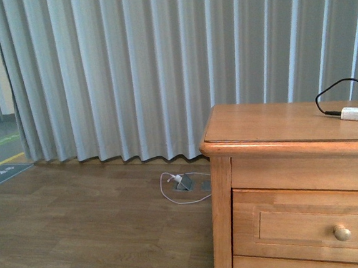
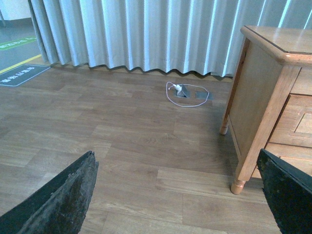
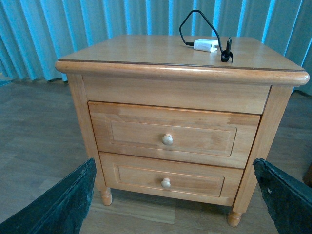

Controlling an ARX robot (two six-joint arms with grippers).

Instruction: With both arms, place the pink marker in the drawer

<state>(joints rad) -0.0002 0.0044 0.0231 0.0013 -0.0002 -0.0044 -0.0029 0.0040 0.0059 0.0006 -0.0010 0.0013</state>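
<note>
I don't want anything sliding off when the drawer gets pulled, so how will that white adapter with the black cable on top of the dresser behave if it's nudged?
The white adapter looks small and boxy, so it would probably slide rather than roll on the smooth dresser top. Its black cable arches up in a loop, so it seems springy and may drag the adapter.

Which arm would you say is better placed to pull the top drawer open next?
Probably the right: its open gripper faces the closed drawer and knob squarely, while the left gripper looks at the floor beside the dresser.

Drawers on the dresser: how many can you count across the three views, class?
2. The top drawer sits under the dresser's top; the lower drawer sits directly beneath it. Both are shut. The front view crops the lower one.
</note>
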